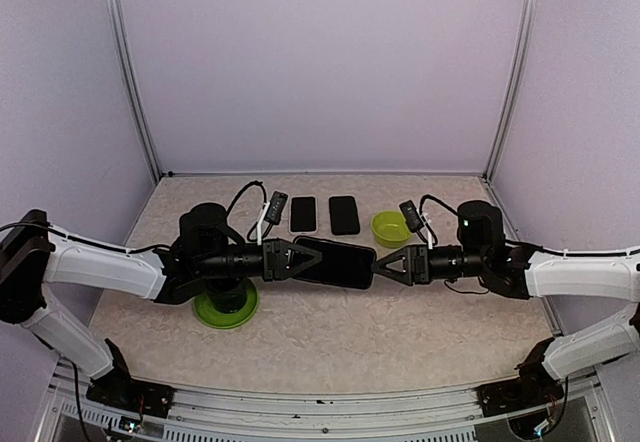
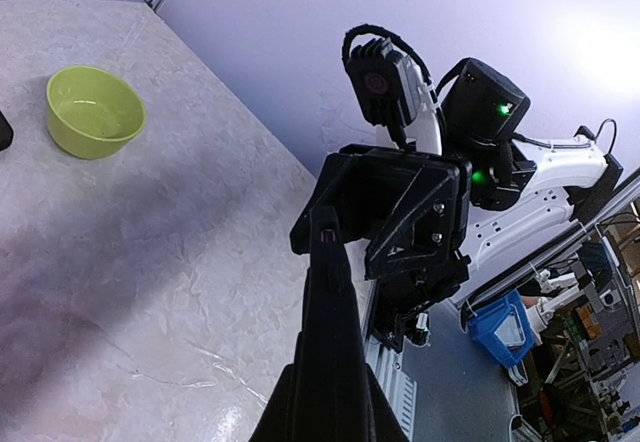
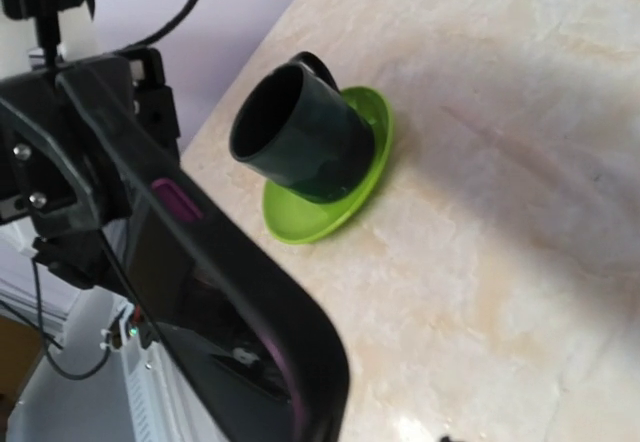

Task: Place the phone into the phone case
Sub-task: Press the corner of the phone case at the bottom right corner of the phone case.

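A black phone case (image 1: 335,262) with a purple side button (image 3: 175,200) hangs in the air over the middle of the table, held by my left arm alone. Its face is glossy and dark; I cannot tell whether a phone sits in it. My left gripper (image 1: 297,259) is shut on its left end, and the case runs edge-on up from that gripper (image 2: 325,407) in the left wrist view. My right gripper (image 1: 388,264) is closing on its right end; its fingers are out of frame in the right wrist view. Two flat black slabs (image 1: 303,214) (image 1: 344,215) lie at the back.
A lime bowl (image 1: 391,228) stands at the back right, also in the left wrist view (image 2: 95,112). A dark cup (image 3: 300,137) on a green saucer (image 1: 226,307) sits under the left arm. Walls enclose three sides.
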Robot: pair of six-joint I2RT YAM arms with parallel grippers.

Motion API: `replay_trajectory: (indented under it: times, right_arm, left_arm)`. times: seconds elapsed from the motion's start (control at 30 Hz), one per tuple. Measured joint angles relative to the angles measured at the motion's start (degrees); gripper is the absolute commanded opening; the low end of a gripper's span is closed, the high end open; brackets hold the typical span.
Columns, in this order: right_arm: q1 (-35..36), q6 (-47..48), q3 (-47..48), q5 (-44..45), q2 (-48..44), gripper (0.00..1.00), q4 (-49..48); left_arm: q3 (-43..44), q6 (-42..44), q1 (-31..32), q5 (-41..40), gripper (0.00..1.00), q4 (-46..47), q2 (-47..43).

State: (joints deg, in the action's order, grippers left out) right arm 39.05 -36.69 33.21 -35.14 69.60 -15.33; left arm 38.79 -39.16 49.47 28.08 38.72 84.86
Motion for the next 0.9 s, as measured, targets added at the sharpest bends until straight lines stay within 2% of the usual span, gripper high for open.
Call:
replay_trajectory:
  times: [0.13,0.3,0.53,0.8,0.9]
  right_arm:
    - [0.0,-2.2,-0.5,-0.9,1.7,0.36,-4.1]
    - [0.0,-3.7,-0.9,-1.7,3.1,0.0,-7.7]
    - [-0.3,-2.2,-1.4,-1.7,2.1,0.0,-6.3]
    - [-1.4,1.8,-2.3,-4.0,-3.8,0.0,-2.4]
    - [-2.4,2.7,-2.4,-5.2,-7.2,0.0,-1.6]
  left_arm:
    - [-0.1,-0.4,0.0,0.0,0.0,0.9,0.0]
    - [-0.3,-0.8,0.0,0.0,0.0,1.5,0.0]
    - [-0.4,-0.3,-0.3,-1.4,0.0,0.7,0.0]
    - [0.0,0.1,0.5,0.0,0.0,1.6,-0.2]
    - [0.2,0.5,0.0,-1.9,0.0,-0.8,-0.2]
